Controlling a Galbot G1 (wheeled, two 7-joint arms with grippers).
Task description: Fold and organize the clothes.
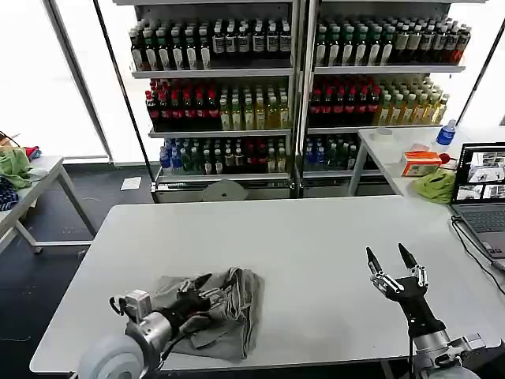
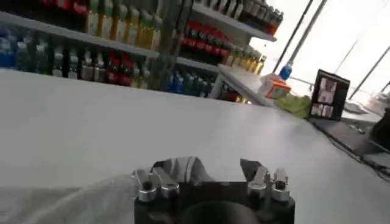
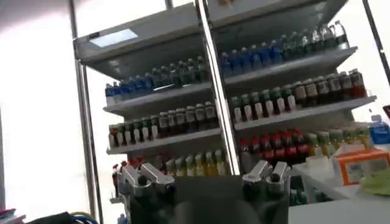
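Shirt [image 1: 229, 312], light grey and crumpled, is found at the lower left of the head view on the white table [image 1: 316, 237], its long axis running from the near edge toward the upper right. It is bunched against the left gripper [image 1: 196, 294], which is open. Right gripper [image 1: 392, 264] is held above bare tabletop at lower right, fingers spread apart; drink shelves [image 1: 292, 79] line the room behind.

Strong daylight from the windows [image 1: 47, 71] at the upper left blows out to white, the pale bench [image 1: 316, 245] glares softly, and both wrist views look hazy and blurred.
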